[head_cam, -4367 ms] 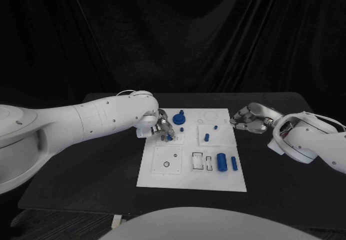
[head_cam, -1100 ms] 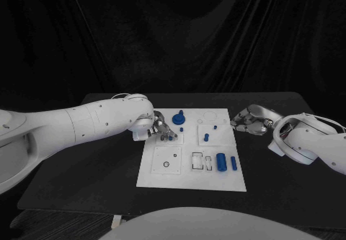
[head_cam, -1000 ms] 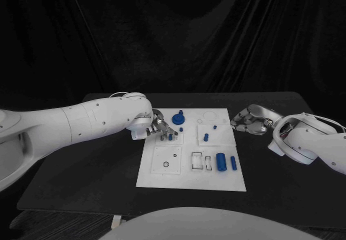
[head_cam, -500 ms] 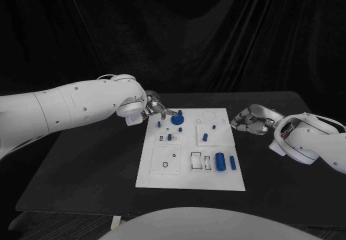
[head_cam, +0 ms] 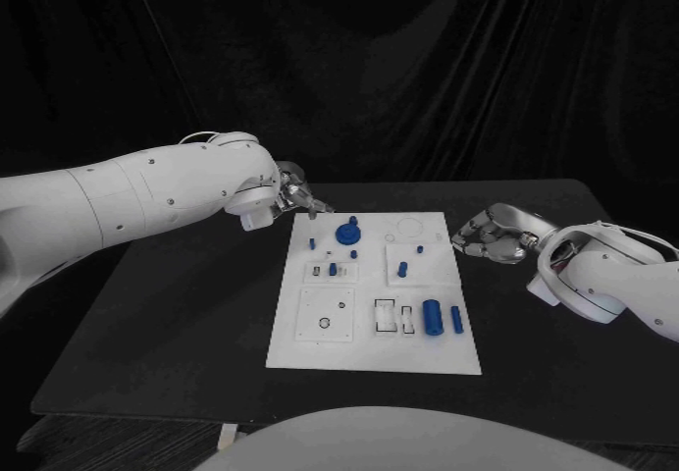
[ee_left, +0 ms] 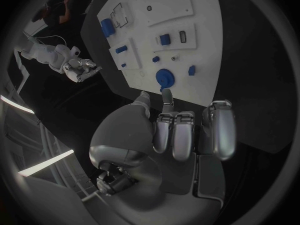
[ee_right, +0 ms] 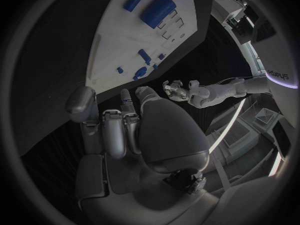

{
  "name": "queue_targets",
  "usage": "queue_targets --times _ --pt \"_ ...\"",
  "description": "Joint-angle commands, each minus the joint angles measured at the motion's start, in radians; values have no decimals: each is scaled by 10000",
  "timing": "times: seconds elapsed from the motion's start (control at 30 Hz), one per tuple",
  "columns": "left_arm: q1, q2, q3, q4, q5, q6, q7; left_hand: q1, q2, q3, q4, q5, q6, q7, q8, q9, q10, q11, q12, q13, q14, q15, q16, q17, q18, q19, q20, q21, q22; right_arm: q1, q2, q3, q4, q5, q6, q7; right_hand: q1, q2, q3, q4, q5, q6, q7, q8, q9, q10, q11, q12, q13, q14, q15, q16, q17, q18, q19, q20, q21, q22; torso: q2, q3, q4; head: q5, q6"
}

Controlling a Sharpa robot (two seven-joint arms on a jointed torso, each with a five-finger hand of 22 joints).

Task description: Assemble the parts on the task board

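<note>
**Both hands off the board, nothing held**

The left hand (head_cam: 290, 188) hangs above the table's far left, just off the far-left corner of the task board (head_cam: 371, 348). Its fingers (ee_left: 177, 135) are curled in toward the palm, lying side by side, with nothing between them. Nearest its fingertips is the blue round knob (head_cam: 349, 234), standing upright on the board just beyond them; a small blue peg (head_cam: 313, 237) lies beside it, closer to the board's left edge.

The right hand (head_cam: 490, 234) sits just off the board's right edge, well above the black table (head_cam: 170, 324). Its fingers (ee_right: 115, 130) are likewise folded in, gripping nothing, and apart from the board.

Between the two hands, on the board's far half, stand more small blue parts: a short peg (head_cam: 333, 268) in the left square plate and a tilted peg (head_cam: 402, 269) in the right one. Farther from both hands, toward the near half, a thick blue cylinder (head_cam: 433, 317) and a thin blue rod (head_cam: 457, 316) lie side by side, next to the rectangular slots (head_cam: 394, 316). Nothing lies between either hand and the board.
</note>
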Motion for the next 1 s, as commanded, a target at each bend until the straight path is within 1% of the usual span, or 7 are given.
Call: queue_targets --times 0.03,0.17,0.3,0.4,0.43,0.7,1.0 --pt "-157 155 2 -406 -600 148 585 146 7 -25 -55 70 136 62 -303 -458 1053 87 36 2635 1059 99 27 2634 35 12 111 -41 1981 -18 -2 6 27 -46 -151 62 -48 -93 -5 59 -46 96 -8 10 -9 756 -20 -26 2264 765 12 -12 1692 95 -34 35 16 1140 2 2 -3 26 2" --pt "-358 382 2 -961 -678 271 634 120 13 -66 -25 65 308 47 -320 -578 1053 82 36 2635 1059 104 27 2634 35 12 122 -30 1983 -18 15 6 21 -46 -120 55 -48 -93 -5 59 -46 96 -8 10 -9 756 -20 -26 2264 765 12 -12 1692 95 -34 35 16 1140 18 -7 2 33 2" --pt "-579 625 2 -1482 -725 395 711 -2 -5 -186 67 -8 601 -14 -164 -572 1053 42 36 2635 1059 80 27 2634 39 4 116 -28 1981 -18 34 6 17 -46 -96 51 -51 -93 -2 62 -48 101 -11 13 -8 756 -22 -26 2263 763 12 -16 1687 97 -36 35 8 1139 36 -18 5 47 2" --pt "-717 796 3 -1810 -941 581 835 -317 -70 -424 286 -90 735 -62 65 -377 1053 3 36 2635 1059 53 27 2634 35 6 96 0 1988 -18 51 6 9 -46 -75 40 -51 -93 -2 62 -48 101 -11 13 -8 756 -22 -26 2263 763 12 -16 1687 97 -36 35 8 1139 24 -13 7 48 2" --pt "-762 857 3 -1924 -1039 667 901 -647 -99 -628 350 -108 800 -89 201 -242 1053 -15 36 2635 1059 37 27 2634 24 23 79 53 2002 -18 57 6 7 -46 -69 36 -51 -92 2 63 -47 105 -14 15 -8 751 -24 -30 2258 764 11 -14 1688 97 -36 35 5 1138 19 -7 8 57 2" --pt "-971 1141 3 -2476 -1311 845 1288 -1032 -58 -986 356 -117 735 -118 364 30 1053 -48 36 2635 1059 9 27 2634 23 -7 42 59 2001 -18 78 6 -4 -46 -25 10 -49 -90 7 63 -44 108 -16 16 -7 751 -26 -29 2258 763 10 -16 1686 99 -38 35 -5 1136 15 -13 3 86 2" --pt "-1091 1235 3 -2740 -1368 852 1388 -971 -31 -1015 311 -110 679 -114 361 76 1053 -40 36 2635 1059 14 27 2634 14 3 41 99 2012 -18 82 6 -9 -46 25 -28 -43 -89 17 60 -39 110 -19 16 -7 747 -29 -32 2253 762 8 -18 1683 100 -37 34 -4 1136 18 -5 -1 93 2"
